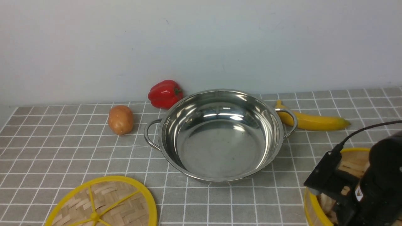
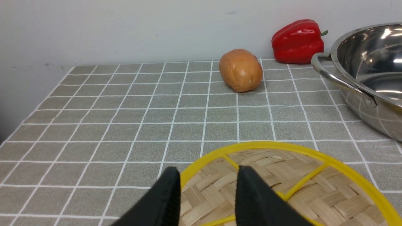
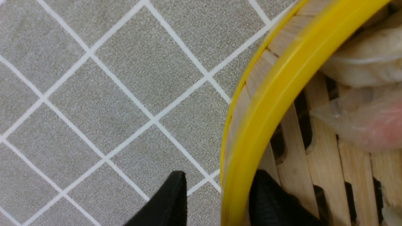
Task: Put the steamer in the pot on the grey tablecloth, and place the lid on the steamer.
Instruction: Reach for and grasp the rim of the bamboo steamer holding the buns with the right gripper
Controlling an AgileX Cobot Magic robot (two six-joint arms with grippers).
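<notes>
1. The grey tablecloth is matte cloth with a grid of thin white lines. Its left edge shows in the front view, and a plain pale wall stands behind it.
2. The pot sits mid-cloth. It is wide, shallow polished steel with 2 loop handles, and its mirror-bright floor shows in full.
3. The steamer stands on the cloth at the near right, apart from the pot. It has a bamboo wall, a slatted base and a smooth yellow rim. Pale, glossy food pieces lie on the slats.
4. The right gripper straddles the steamer's rim with 1 finger inside and 1 outside. Its jaws are apart, and a gap shows between the outer finger and the wall, so nothing is clamped.
5. The lid lies flat at the near left. It is a woven bamboo disc with a thick yellow rim and spokes.
6. The left gripper hangs over the lid's edge with its jaws apart, holding nothing. I cannot tell whether it touches the lid.
7. A potato lies near the pot's left handle, and a red pepper sits just behind the pot's rim. A banana has 1 end behind the right handle.
8. Bare cloth lies between the lid and the potato, and a strip separates the pot from the steamer.
9. A small white label on the right arm is too small to read.
</notes>
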